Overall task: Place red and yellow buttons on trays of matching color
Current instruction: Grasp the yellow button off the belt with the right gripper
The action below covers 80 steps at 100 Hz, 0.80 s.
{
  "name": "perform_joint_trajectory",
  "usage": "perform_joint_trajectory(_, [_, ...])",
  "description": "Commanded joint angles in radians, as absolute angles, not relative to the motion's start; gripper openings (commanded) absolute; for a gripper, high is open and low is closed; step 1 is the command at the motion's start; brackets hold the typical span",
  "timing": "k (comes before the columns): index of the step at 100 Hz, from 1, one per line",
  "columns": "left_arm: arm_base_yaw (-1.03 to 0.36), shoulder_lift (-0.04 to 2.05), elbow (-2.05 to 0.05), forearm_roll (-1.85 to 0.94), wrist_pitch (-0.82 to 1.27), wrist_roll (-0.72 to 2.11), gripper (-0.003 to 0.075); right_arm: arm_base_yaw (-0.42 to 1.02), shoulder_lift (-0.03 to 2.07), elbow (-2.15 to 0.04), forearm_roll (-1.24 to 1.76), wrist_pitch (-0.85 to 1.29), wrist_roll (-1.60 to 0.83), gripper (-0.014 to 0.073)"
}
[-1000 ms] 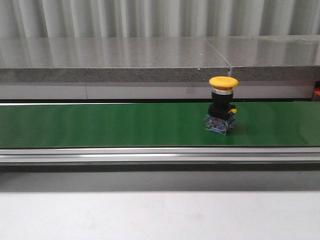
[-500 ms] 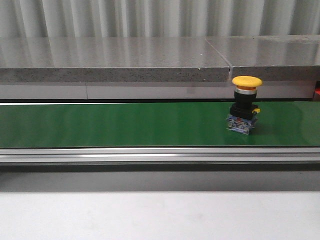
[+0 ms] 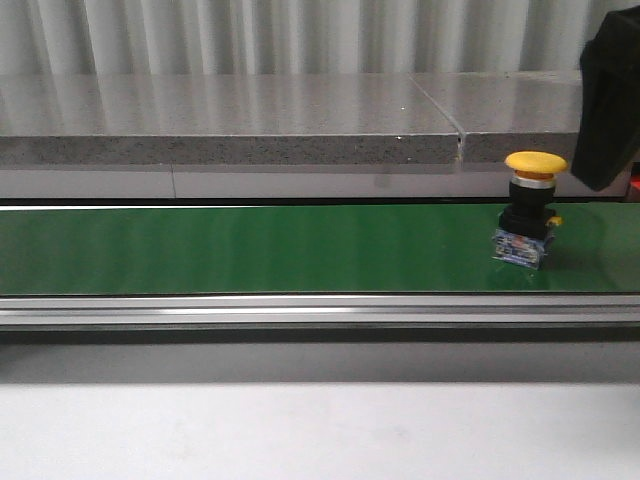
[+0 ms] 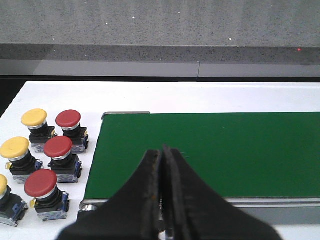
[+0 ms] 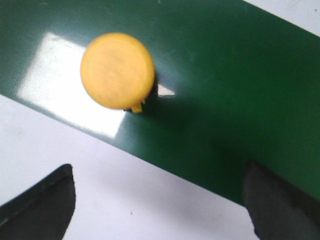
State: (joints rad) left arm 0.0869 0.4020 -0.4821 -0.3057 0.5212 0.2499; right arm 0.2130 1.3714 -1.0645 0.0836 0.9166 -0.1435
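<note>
The right arm (image 3: 612,95) shows in the front view only as a dark block cut off by the top right corner, so its fingers are hidden there; the right wrist view shows the right gripper (image 5: 165,200) with its two fingertips (image 5: 42,202) spread wide and nothing between them. It hangs above the yellow button (image 3: 528,208), which stands upright on the green belt (image 3: 250,250) toward its right end, apart from both fingers. From above, the button's cap is slightly blurred and hides its body. The left gripper (image 4: 161,165) has its fingers pressed together, empty, over the belt's near edge. Beside that belt end, on the white table (image 4: 200,97), stand spare buttons (image 4: 52,160), red and yellow; one is cut off by the frame edge. The belt is otherwise bare.
</note>
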Motion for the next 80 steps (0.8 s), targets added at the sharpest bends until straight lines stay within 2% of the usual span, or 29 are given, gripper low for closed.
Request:
perform_joint_trajectory(1, [0.079,0.411,-0.507,-0.325,0.448,0.252,-0.0020,0.217,1.378,-1.087,0.089,0.844,-0.156,0.0664])
perform_joint_trajectory(49, [0.079,0.411,-0.507,-0.325,0.448,0.252,-0.0020,0.217,1.520,-1.117,0.090,0.707,-0.156,0.0652])
perform_joint_trajectory(59, [0.079,0.411,-0.507,-0.325,0.448,0.252,-0.0020,0.217,1.534,-1.117,0.090,0.720,-0.156,0.0541])
perform_joint_trajectory(66, [0.079,0.411,-0.507,-0.325,0.448,0.252,-0.0020,0.217,1.534,-1.117,0.090,0.732,-0.153,0.0401])
perform_joint_trajectory(72, [0.079,0.411,-0.507,-0.325,0.448,0.252,-0.0020,0.217,1.532,-1.117,0.090,0.740,-0.152,0.0245])
perform_joint_trajectory(80, [0.079,0.411,-0.507,-0.325,0.448,0.252,-0.0020,0.217,1.532,-1.121,0.090,0.754,-0.152,0.0117])
